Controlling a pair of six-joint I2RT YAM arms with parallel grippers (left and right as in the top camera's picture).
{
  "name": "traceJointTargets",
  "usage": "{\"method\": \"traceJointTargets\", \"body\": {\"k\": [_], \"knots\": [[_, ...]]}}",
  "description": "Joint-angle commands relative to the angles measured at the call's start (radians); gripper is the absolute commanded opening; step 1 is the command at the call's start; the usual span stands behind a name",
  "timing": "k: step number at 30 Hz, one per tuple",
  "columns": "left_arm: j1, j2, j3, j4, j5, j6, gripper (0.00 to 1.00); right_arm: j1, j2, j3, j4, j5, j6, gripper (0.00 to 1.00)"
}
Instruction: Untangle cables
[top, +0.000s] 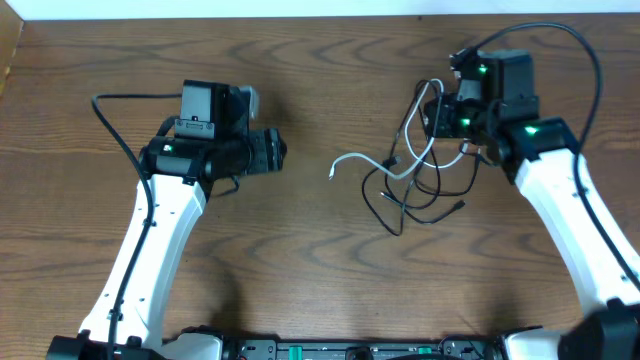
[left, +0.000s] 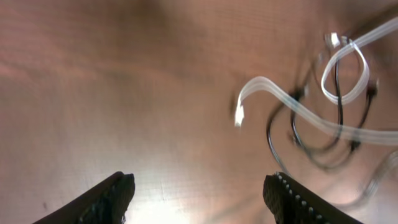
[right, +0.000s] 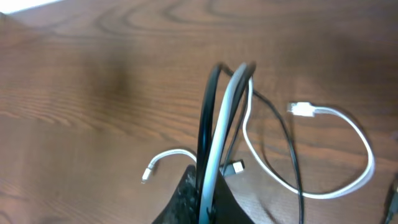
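A tangle of thin cables lies at the right middle of the table: a white cable (top: 352, 159) with its plug end (top: 332, 176) pointing left, and black cables (top: 400, 210) looped under it. My right gripper (top: 436, 112) is shut on a black and a white strand (right: 214, 118) and holds them up off the table. In the right wrist view the white cable (right: 348, 124) loops on the wood. My left gripper (top: 278, 152) is open and empty, left of the tangle. The left wrist view shows the white plug (left: 239, 114) ahead between the fingers (left: 199, 193).
The thick black arm cable (top: 115, 125) arcs at the left arm, another (top: 570, 40) loops over the right arm. The table's far edge meets a white wall (top: 300, 8). The tabletop is brown wood (top: 300, 260).
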Motion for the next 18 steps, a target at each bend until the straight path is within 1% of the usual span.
{"method": "traceJointTargets", "body": {"k": [1, 3, 4, 5, 6, 7, 8, 9, 11, 14, 18], "knots": [[0.003, -0.007, 0.009, -0.059, 0.107, 0.013, 0.72, 0.022, 0.065, 0.000, 0.035, 0.011, 0.061, 0.01], [0.003, -0.007, 0.009, -0.079, 0.137, 0.013, 0.72, 0.042, 0.102, 0.000, 0.056, 0.006, 0.071, 0.01], [0.003, -0.007, 0.009, -0.081, 0.139, 0.013, 0.72, 0.055, 0.119, 0.000, 0.065, -0.003, 0.071, 0.03], [0.003, -0.007, 0.009, -0.080, 0.139, 0.013, 0.72, 0.067, 0.133, 0.000, 0.072, -0.017, 0.071, 0.12], [0.003, -0.007, 0.009, -0.076, 0.139, 0.013, 0.72, 0.077, 0.142, 0.000, 0.076, -0.035, 0.071, 0.36], [0.003, -0.007, 0.009, -0.068, 0.140, 0.013, 0.72, 0.086, 0.146, 0.000, 0.076, -0.053, 0.070, 0.75], [0.003, -0.007, 0.009, -0.063, 0.140, 0.013, 0.72, 0.091, 0.146, 0.000, 0.074, -0.058, 0.070, 0.88], [0.000, -0.007, 0.009, -0.057, 0.140, 0.013, 0.72, 0.095, 0.138, 0.001, 0.068, -0.068, 0.070, 0.95], [-0.013, -0.007, 0.009, -0.045, 0.142, 0.013, 0.72, 0.094, 0.112, 0.002, 0.068, -0.099, 0.061, 0.99], [-0.048, -0.005, 0.009, -0.015, 0.142, 0.013, 0.72, 0.080, 0.037, 0.007, 0.068, -0.124, 0.033, 0.99], [-0.117, 0.003, 0.009, 0.062, 0.142, 0.013, 0.72, 0.027, -0.109, 0.008, 0.067, -0.096, 0.025, 0.99]]}}
